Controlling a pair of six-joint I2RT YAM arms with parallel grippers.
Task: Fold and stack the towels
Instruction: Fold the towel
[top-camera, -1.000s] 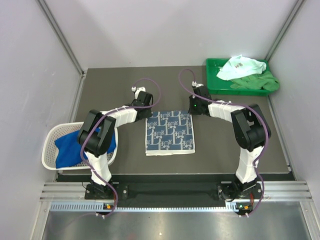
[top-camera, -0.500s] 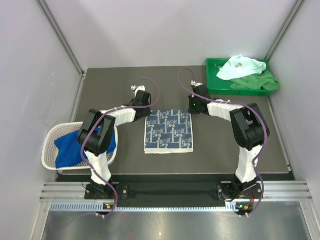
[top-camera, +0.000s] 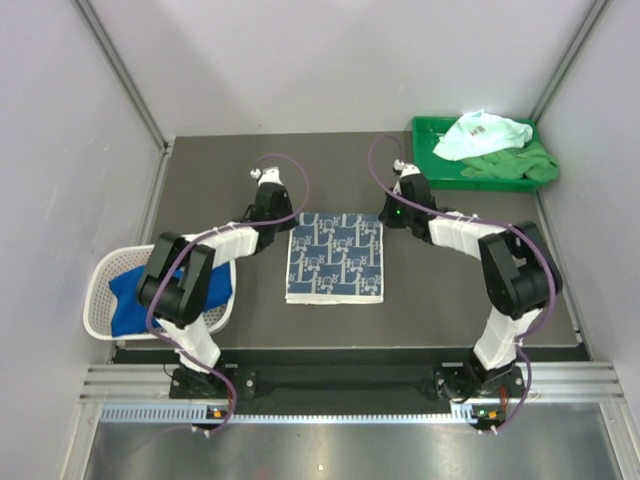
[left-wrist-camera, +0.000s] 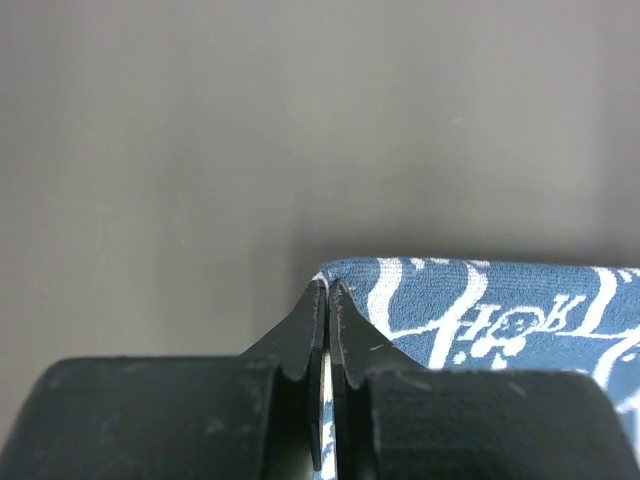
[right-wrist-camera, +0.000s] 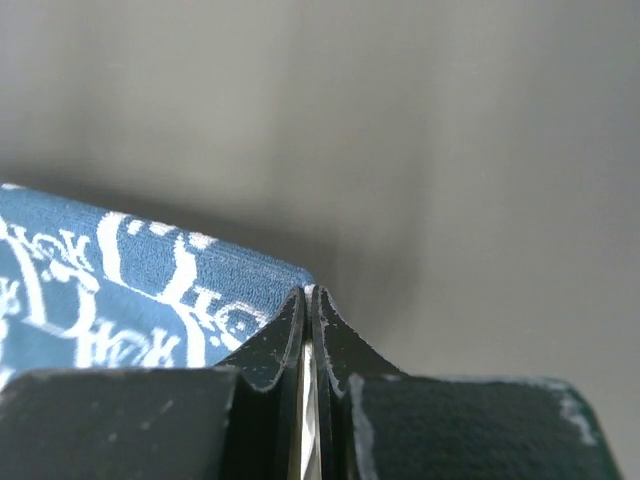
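**Top external view.** We see a navy-print towel (top-camera: 335, 258) lying on the desk (top-camera: 200, 190) between the two arms, its far edge raised slightly. It appears to be a single spread layer, though we cannot rule out a fold already made. The left jaws sit at its far-left corner and the right jaws at its far-right corner. From this height we cannot tell whether they are closed.

A royal blue towel (top-camera: 135, 300) lies bunched in the white mesh basket (top-camera: 100, 275) at the left edge of the desk. A mint towel (top-camera: 485, 135) and a green towel (top-camera: 515, 168) lie crumpled in the green tray (top-camera: 425, 150) at the far right corner. No folded stack is visible anywhere. We therefore judge the task to be near its start: the first fold of the printed towel is being set up, and the other three towels are untouched.

**Left wrist view.** This view settles what the overhead view leaves open. The left jaws are pressed together on the towel's corner, with a sliver of white cloth pinched between them. The printed face runs off to the right, and bare desk lies beyond. The other towels, the basket and the tray are out of frame.

**Right wrist view.** This is the mirror case. The right jaws are closed tight on the opposite far corner, again with a thin white edge caught between them. The print extends to the left, and the corner looks slightly raised from the desk. Only the overhead view shows that both corners are pinched at once.
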